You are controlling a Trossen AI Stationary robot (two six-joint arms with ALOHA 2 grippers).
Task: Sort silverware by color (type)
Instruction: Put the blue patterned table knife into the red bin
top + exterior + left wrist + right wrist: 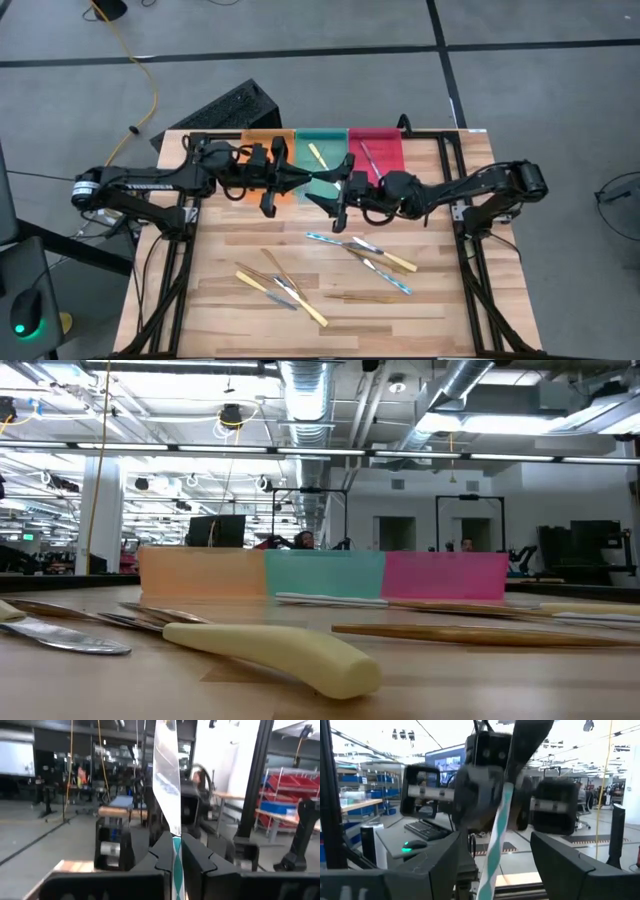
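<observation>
Yellow-handled knife [275,650] nearest on worktop. Left end effector [177,851] clenched on striped-handle utensil [167,780]; right end effector [495,857] released around it. Thin, stiff, slick: grip mid-handle.

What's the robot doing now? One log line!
left gripper: jaws shut on silver utensil | right gripper: jaws open around it | near green tray
</observation>
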